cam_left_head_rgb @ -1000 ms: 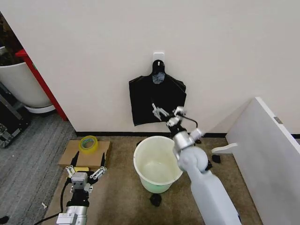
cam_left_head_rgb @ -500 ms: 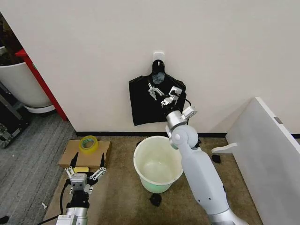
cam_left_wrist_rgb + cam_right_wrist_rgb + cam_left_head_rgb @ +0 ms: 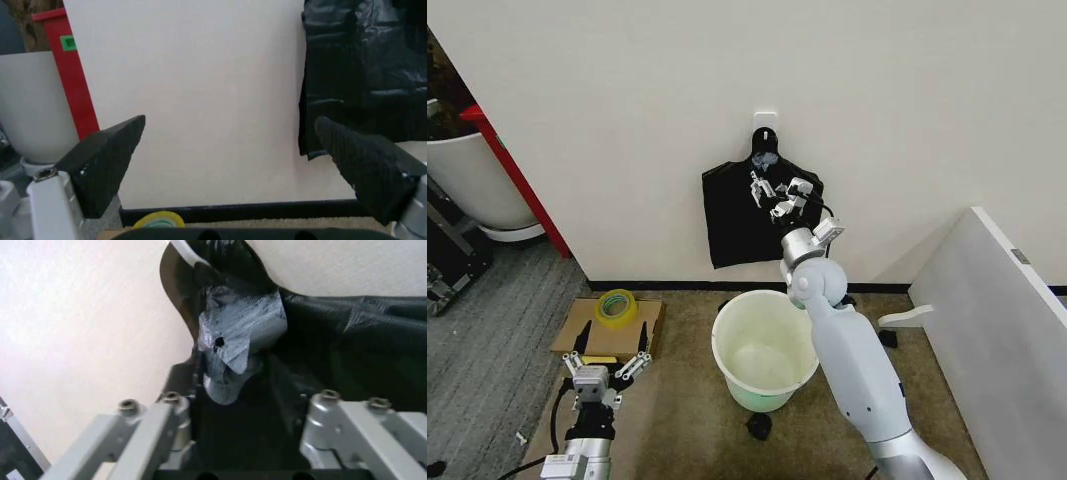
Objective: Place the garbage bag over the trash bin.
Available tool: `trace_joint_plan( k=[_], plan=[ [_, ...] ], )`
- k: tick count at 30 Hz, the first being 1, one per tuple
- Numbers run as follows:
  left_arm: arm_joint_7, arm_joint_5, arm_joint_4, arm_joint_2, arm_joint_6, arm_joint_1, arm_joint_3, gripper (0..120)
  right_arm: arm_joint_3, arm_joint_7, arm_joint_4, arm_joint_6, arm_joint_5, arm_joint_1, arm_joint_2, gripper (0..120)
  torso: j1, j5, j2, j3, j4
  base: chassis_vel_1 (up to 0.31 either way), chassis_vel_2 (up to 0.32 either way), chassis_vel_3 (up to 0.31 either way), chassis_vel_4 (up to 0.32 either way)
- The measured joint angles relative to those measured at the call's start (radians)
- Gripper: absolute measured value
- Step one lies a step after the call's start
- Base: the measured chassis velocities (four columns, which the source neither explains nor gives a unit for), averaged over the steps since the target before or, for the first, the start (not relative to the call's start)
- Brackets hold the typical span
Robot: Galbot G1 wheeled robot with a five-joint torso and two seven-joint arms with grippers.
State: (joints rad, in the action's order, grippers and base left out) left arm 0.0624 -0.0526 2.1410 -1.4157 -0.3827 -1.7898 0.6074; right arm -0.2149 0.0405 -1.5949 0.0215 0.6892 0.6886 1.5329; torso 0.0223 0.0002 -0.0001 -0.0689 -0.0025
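The garbage bag [image 3: 745,218] hangs on the cream wall [image 3: 627,120] above the trash bin [image 3: 764,350] on brown carpet [image 3: 682,420] — right gripper [image 3: 777,193] closing on it, left gripper [image 3: 609,362] open, low by the cardboard [image 3: 577,330].

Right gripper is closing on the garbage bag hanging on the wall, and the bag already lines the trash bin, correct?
No. In the head view the trash bin is bare; the garbage bag hangs on the wall, with the right gripper closing on it.
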Motion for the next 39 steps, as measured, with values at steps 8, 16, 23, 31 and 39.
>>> trace_joint_plan(
  k=[8,16,23,31,39],
  plan=[
    [0.001,-0.002,0.000,0.000,0.000,0.005,-0.004,100,-0.008,-0.002,-0.008,-0.001,0.000,0.009,-0.006,0,0.000,0.0000,0.000,0.000,-0.0001,0.000,0.000,0.000,0.000],
    [0.006,-0.007,-0.006,0.001,0.007,0.013,-0.010,100,0.025,-0.016,-0.043,-0.012,-0.056,0.042,-0.025,0,0.000,0.0001,0.000,0.000,0.0001,0.000,0.000,0.000,0.000],
    [0.012,-0.010,-0.023,0.000,0.010,0.026,-0.017,100,0.040,-0.010,-0.120,-0.022,-0.092,0.157,-0.061,0,0.000,0.0001,0.000,0.000,-0.0001,0.000,0.000,0.000,0.000],
    [0.012,-0.008,-0.046,-0.010,0.010,0.038,-0.038,99,0.044,0.014,-0.220,-0.048,-0.160,0.325,-0.105,0,0.000,0.0001,0.000,0.000,-0.0002,0.000,0.000,0.000,0.000],
    [0.012,-0.006,-0.052,-0.011,0.009,0.038,-0.041,99,0.036,0.050,-0.301,-0.084,-0.236,0.464,-0.134,0,0.000,0.0001,0.000,0.000,-0.0001,0.000,0.000,0.000,0.000]
  ],
)
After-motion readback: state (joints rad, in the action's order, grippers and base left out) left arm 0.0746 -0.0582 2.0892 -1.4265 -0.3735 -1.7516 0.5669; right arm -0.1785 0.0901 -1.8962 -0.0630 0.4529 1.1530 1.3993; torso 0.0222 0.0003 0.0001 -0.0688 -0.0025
